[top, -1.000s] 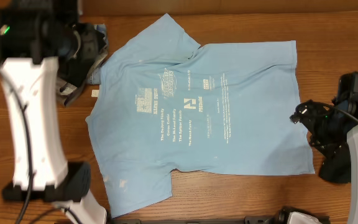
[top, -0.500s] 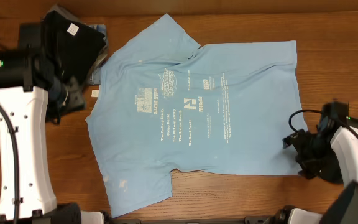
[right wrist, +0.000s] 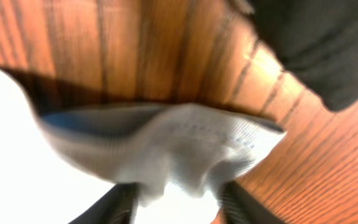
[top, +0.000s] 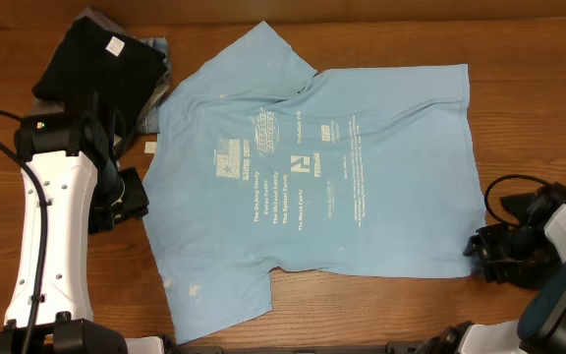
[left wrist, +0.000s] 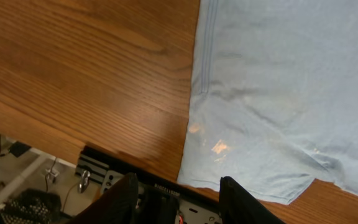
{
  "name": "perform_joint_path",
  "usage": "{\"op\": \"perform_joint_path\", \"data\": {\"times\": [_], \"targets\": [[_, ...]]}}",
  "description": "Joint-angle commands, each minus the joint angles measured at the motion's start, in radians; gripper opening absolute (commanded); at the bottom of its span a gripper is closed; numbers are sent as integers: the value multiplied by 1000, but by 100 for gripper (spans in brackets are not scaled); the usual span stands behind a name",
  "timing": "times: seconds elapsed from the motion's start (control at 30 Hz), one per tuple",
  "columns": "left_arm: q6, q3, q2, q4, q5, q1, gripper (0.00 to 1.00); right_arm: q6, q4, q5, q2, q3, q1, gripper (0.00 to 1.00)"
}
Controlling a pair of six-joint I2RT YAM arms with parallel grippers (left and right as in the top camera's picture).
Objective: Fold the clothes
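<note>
blue T-shirt [top: 312, 167] | print unreadable | left end effector [left wrist: 178, 198] released | right end effector [right wrist: 176, 198] grasping hem

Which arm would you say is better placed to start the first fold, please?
Probably the right: its gripper is already at the shirt's bottom corner, fabric between its jaws. The left gripper sits beside a sleeve, empty.

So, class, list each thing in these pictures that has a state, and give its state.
Light blue printed T-shirt: spread flat, unfolded, bottom corner being gripped.
Black folded garment: folded, lying on other folded clothes.
Left pincer: open, holding nothing.
Right pincer: closing on the shirt's corner.
</note>
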Motion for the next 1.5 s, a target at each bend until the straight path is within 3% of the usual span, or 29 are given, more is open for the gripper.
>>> {"op": "perform_joint_path", "data": {"times": [0.0,0.13,0.4,0.77,1.03,1.23,1.33,1.47], "targets": [[-21,-16,-13,2,29,35,45,-52,-6,17,16,4,-5,16],[2,-16,-19,-13,77,67,45,-67,-101,16,-26,86,-5,5],[12,-85,-31,-16,150,53,45,-126,-238,11,-126,264,8,5],[29,-429,-53,180,366,32,56,-126,-212,-57,-138,275,10,5],[-90,-655,-53,398,343,-1,66,-126,-188,-57,-138,275,10,5],[-216,-786,-51,532,290,-14,67,-126,-184,-79,-138,275,10,5],[-224,-823,-49,560,299,-14,57,-126,-178,-91,-138,275,10,5],[-213,-823,-49,562,301,-14,19,-126,-171,-94,-138,275,10,5]]}}
